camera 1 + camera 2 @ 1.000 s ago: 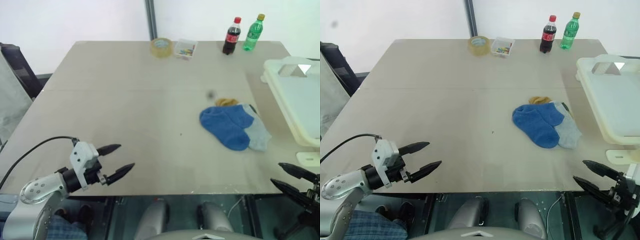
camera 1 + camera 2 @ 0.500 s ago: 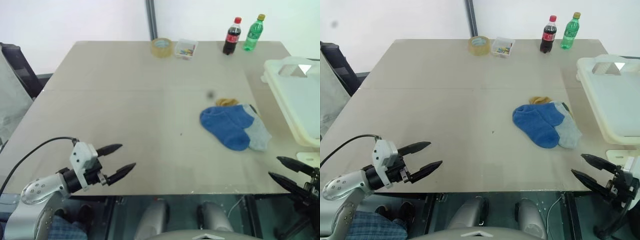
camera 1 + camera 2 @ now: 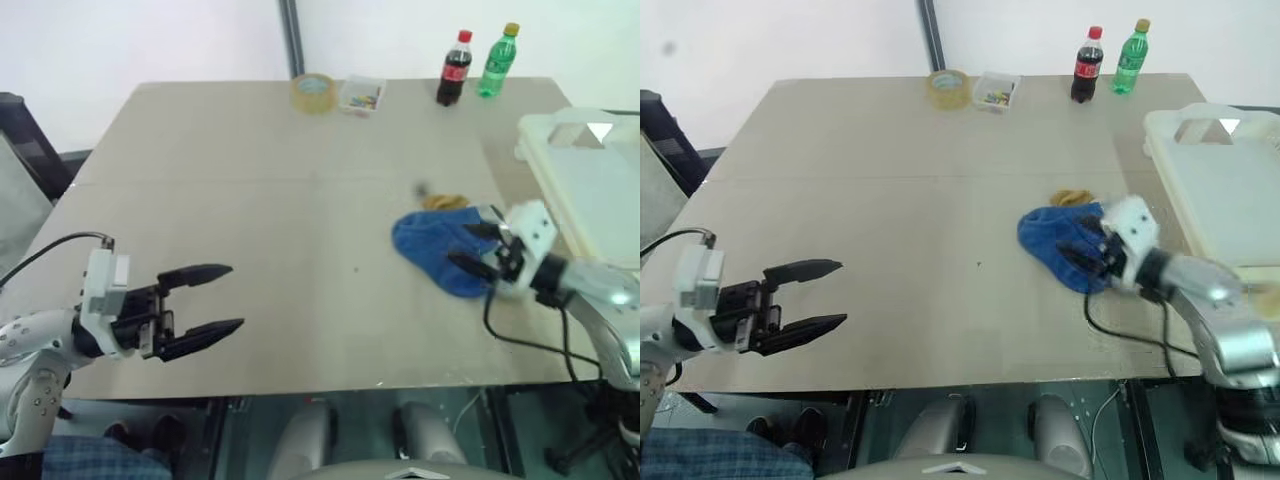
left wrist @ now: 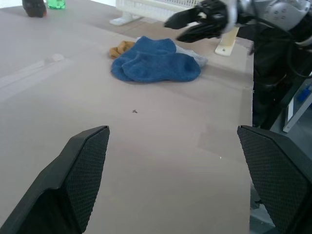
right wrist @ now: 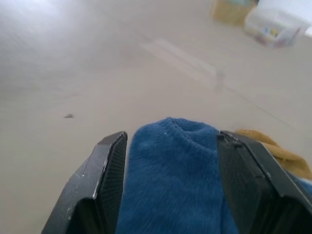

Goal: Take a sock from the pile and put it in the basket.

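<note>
**Right claw over the blue sock**

The right claw (image 3: 478,246) is parted above the sock (image 3: 437,250) and grips nothing. Its wrist view shows the blue knit between both fingers (image 5: 105,168). The sock lies on the pile (image 3: 1080,235), near the basket (image 3: 585,190). The left claw (image 3: 215,300) hangs released over the bare worktop (image 3: 250,200); its wrist view shows the mustard sock (image 4: 120,48).

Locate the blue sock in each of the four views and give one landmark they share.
Left eye view: blue sock right of centre, by the right gripper.
Right eye view: right of centre.
Left wrist view: upper middle.
Right wrist view: bottom centre, between the fingers.
Shared landmark: the mustard-yellow sock beside it.
</note>
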Controlling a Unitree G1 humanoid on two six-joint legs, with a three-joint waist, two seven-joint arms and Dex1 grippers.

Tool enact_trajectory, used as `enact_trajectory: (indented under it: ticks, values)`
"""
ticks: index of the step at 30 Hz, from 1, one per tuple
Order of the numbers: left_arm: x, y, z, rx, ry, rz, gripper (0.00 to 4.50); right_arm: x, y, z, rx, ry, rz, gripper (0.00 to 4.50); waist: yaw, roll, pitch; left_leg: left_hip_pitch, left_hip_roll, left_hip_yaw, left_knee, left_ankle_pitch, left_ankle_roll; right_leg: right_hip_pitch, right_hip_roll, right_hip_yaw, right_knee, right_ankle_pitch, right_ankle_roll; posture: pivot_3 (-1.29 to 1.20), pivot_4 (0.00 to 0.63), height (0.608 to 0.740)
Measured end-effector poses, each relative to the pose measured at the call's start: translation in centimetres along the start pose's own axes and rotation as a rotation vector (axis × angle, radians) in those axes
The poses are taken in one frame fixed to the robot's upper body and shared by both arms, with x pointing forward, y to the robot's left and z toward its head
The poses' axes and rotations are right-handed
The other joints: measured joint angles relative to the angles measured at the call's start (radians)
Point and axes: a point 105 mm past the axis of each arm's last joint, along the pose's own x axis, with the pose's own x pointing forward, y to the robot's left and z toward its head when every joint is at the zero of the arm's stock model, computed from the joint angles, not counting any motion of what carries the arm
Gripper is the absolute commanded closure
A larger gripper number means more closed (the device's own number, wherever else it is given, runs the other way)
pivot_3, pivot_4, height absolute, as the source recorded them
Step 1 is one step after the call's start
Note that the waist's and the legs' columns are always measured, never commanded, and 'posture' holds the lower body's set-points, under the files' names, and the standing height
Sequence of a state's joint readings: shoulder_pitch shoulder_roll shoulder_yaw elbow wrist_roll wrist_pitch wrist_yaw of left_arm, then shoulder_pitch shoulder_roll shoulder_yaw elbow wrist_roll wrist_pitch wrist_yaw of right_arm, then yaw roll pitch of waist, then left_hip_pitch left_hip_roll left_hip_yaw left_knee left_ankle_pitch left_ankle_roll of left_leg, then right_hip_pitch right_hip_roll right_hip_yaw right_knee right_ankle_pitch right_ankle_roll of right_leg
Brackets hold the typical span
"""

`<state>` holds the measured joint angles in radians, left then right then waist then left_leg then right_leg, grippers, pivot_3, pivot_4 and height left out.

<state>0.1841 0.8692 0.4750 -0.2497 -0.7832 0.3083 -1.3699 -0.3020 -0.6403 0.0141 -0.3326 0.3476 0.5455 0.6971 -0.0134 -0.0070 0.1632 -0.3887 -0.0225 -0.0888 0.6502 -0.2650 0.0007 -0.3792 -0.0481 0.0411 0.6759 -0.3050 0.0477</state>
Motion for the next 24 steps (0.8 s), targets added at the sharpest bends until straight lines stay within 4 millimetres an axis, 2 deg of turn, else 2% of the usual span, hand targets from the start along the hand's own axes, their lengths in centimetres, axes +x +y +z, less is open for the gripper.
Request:
enact_trajectory:
  ticks: [3, 5, 12, 15, 16, 18, 20, 24]
  values:
    - [-0.1, -0.1, -0.2, 0.007, 0.009, -0.014, 0.00, 2.3, 0.5, -0.8, 0.001, 0.068, 0.018, 1.55, -0.001, -0.001, 0.000, -0.010, -0.001, -0.001, 0.000, 0.001, -0.001, -0.009, -0.001, 0.000, -0.002, 0.000, 0.000, 0.00, 0.150, 0.740]
    - [0.0, 0.2, -0.1, 0.029, 0.015, -0.011, 0.00, 4.3, 0.5, -1.6, -0.010, 0.137, 0.024, 1.55, -0.005, -0.001, 0.000, -0.011, -0.003, 0.003, 0.000, 0.001, -0.001, -0.012, -0.003, 0.001, 0.002, 0.000, 0.000, 0.00, 0.150, 0.740]
    - [0.4, 0.6, -0.4, 0.027, -0.030, 0.054, 0.00, 6.2, 0.5, -2.7, 0.003, 0.191, 0.022, 1.55, -0.005, -0.001, 0.000, -0.010, -0.002, 0.002, 0.001, 0.000, 0.000, -0.013, -0.002, 0.001, 0.004, 0.001, 0.001, 0.00, 0.150, 0.740]
    - [0.7, 0.6, -0.2, 0.027, -0.048, 0.074, 0.00, 6.3, 0.5, -2.9, -0.002, 0.197, 0.017, 2.52, -0.006, -0.001, 0.000, -0.010, -0.002, 0.002, 0.002, 0.000, 0.000, -0.013, -0.002, 0.001, 0.006, 0.001, 0.001, 0.00, 0.150, 0.740]
    - [0.7, 0.6, -0.1, 0.027, -0.049, 0.075, 0.00, 6.4, 0.5, -2.8, -0.001, 0.195, 0.017, 2.69, -0.006, -0.001, 0.000, -0.010, -0.002, 0.002, 0.002, 0.000, 0.000, -0.013, -0.002, 0.001, 0.006, 0.001, 0.001, 0.00, 0.150, 0.740]
    - [0.7, 0.7, -0.1, 0.027, -0.050, 0.087, 0.00, 6.6, 0.7, -2.7, -0.005, 0.189, 0.018, 3.69, -0.008, -0.001, 0.000, -0.010, -0.002, 0.002, 0.002, 0.000, 0.000, -0.013, -0.001, 0.001, 0.007, 0.001, 0.001, 0.00, 0.150, 0.740]
    - [0.7, 0.7, -0.1, 0.027, -0.050, 0.089, 0.00, 6.6, 0.6, -2.7, -0.009, 0.189, 0.017, 4.46, -0.010, -0.001, 0.000, -0.009, -0.002, 0.002, 0.002, 0.000, 0.000, -0.013, -0.001, 0.001, 0.007, 0.001, 0.001, 0.00, 0.150, 0.740]
    - [0.7, 0.8, -0.1, 0.026, -0.053, 0.097, 0.00, 6.6, 0.7, -2.7, -0.017, 0.189, 0.020, 4.46, -0.016, -0.001, 0.000, -0.009, -0.002, 0.002, 0.002, 0.000, 0.000, -0.013, -0.001, 0.001, 0.008, 0.001, 0.001, 0.00, 0.150, 0.740]
